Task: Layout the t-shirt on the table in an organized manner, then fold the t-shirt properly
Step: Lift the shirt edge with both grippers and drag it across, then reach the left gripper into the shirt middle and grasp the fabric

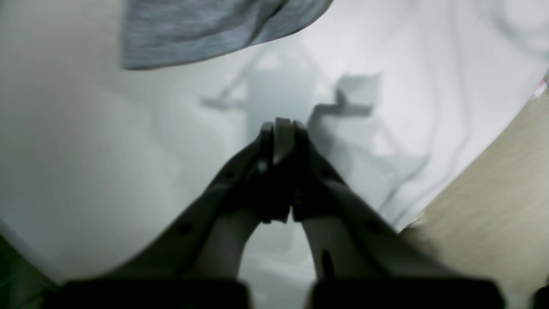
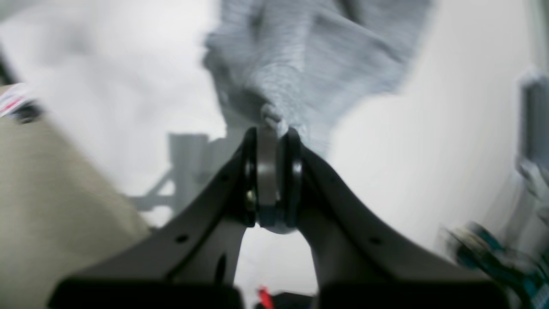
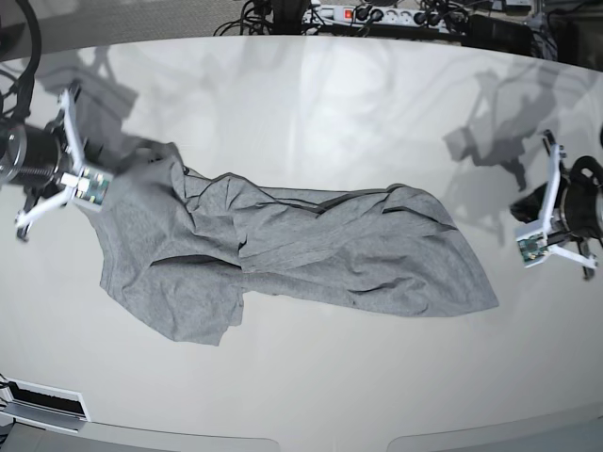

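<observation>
- T-shirt [image 3: 283, 250] lies crumpled (heather-grey) across the worktop [image 3: 311, 104].
- Right tool [image 2: 272, 128] pinches a bunched edge of it.
- Left tool [image 1: 281, 126], jaws together and empty, hangs apart from it.

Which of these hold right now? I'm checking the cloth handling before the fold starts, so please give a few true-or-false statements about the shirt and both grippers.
1. The right gripper is shut on the t-shirt. True.
2. The left gripper holds cloth. False: its jaws are together with nothing between them, clear of the shirt.
3. The t-shirt lies flat and smooth. False: it is rumpled, with folds across it.
4. The shirt rests on the table. True, apart from the pinched edge.
5. Printed lettering shows. False: only plain grey is visible.
</observation>
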Robot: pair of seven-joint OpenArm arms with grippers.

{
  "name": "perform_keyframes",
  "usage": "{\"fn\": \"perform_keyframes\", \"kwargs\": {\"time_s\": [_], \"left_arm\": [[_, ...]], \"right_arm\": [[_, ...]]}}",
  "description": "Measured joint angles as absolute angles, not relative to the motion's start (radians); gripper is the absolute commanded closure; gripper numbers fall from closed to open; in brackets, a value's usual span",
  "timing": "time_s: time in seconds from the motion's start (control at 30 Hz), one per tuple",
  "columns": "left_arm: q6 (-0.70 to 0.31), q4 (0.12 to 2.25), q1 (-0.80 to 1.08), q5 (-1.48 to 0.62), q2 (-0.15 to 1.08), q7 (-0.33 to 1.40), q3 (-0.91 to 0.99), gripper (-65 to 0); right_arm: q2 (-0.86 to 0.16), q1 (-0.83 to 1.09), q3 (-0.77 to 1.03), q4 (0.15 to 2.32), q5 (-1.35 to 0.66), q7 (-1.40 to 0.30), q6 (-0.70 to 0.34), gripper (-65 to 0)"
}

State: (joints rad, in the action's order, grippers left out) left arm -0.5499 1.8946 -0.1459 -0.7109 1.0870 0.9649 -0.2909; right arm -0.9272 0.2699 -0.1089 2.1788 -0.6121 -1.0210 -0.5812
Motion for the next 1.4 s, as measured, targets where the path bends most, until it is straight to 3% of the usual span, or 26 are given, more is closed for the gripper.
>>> {"fn": "perform_keyframes", "kwargs": {"time_s": [0.1, 0.17, 0.47, 0.7, 1.17, 1.4], "left_arm": [[-0.550, 1.829, -0.145, -0.715, 0.994, 0.929, -0.291, -38.3], [-0.550, 1.790, -0.144, -0.712, 0.931, 0.894, -0.291, -44.1], [-0.517, 1.717, -0.145, -0.599, 0.672, 0.863, -0.291, -44.1], [-0.381, 1.703, -0.162, -0.436, 0.524, 0.828, -0.287, -44.1], [-0.511, 1.372, -0.372, -0.436, 0.246, 0.828, -0.282, -44.1], [-0.594, 1.151, -0.436, -0.427, 0.165, 0.828, -0.286, -44.1]], "right_arm": [[-0.902, 0.287, -0.109, 2.178, -0.635, -1.023, -0.595, 0.0], [-0.886, 0.295, -0.109, 2.178, -0.630, -1.024, -0.595, 0.0], [-0.866, 0.316, -0.109, 2.178, -0.628, -1.025, -0.593, 0.0], [-0.825, 0.316, -0.109, 2.178, -0.629, -1.024, -0.587, 0.0], [-0.826, 0.342, -0.109, 2.178, -0.625, -1.024, -0.585, 0.0], [-0.825, 0.362, -0.109, 2.178, -0.620, -1.025, -0.585, 0.0]]}}
